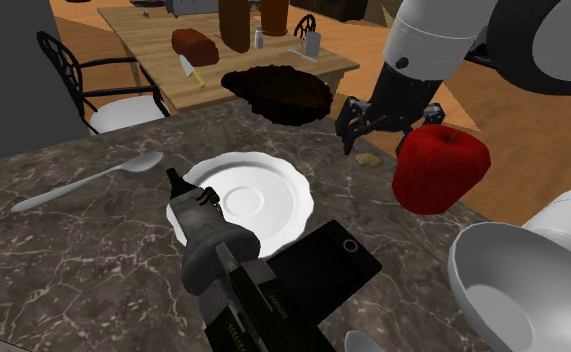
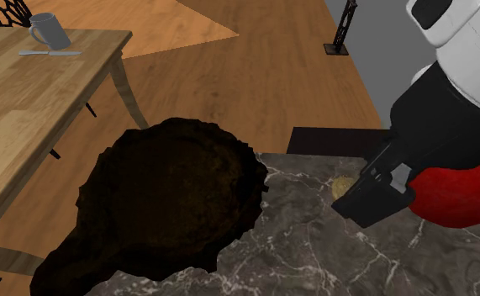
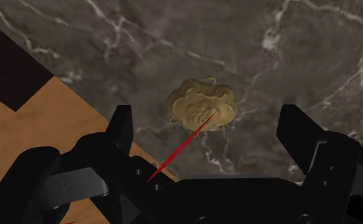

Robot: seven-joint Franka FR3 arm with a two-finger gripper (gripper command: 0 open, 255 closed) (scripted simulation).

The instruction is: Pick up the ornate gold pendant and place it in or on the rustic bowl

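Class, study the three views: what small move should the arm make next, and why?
Probably lower the black pincer straight down. It stands open above the small ornate gold pendant, which lies untouched on the dark marble counter, roughly centred beneath the gap; closing now would likely miss it.

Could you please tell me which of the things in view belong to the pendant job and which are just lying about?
For the job:
gold pendant
dark rustic bowl

Just lying about:
red apple
white plate
spoon
black phone
white bowl
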